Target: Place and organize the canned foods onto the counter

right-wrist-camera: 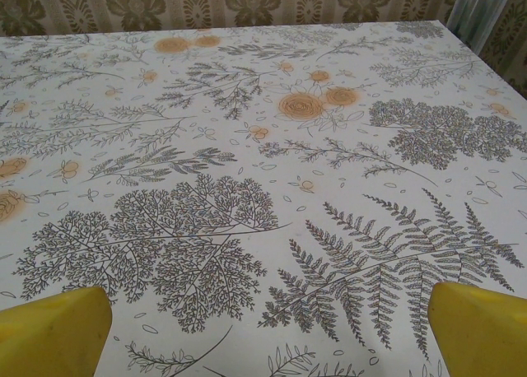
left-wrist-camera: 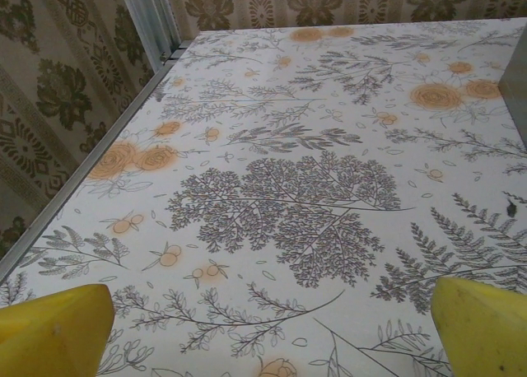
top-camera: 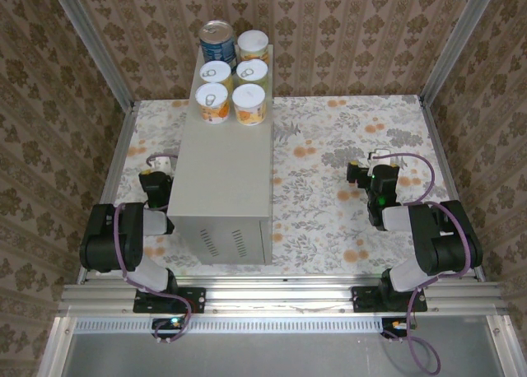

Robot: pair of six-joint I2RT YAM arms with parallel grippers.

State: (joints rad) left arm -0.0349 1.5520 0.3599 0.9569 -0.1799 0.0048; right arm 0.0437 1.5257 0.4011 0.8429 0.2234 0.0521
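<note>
Left fingers (left-wrist-camera: 53, 332) and right fingers (right-wrist-camera: 482, 328) stood spread, empty; cans (top-camera: 249, 97) crowded the bench's (top-camera: 221, 171) far end; any bump could topple them.

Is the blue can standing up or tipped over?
Standing up. The blue can sits on the far end of the counter, with its round silver top facing up toward the top camera.
</note>
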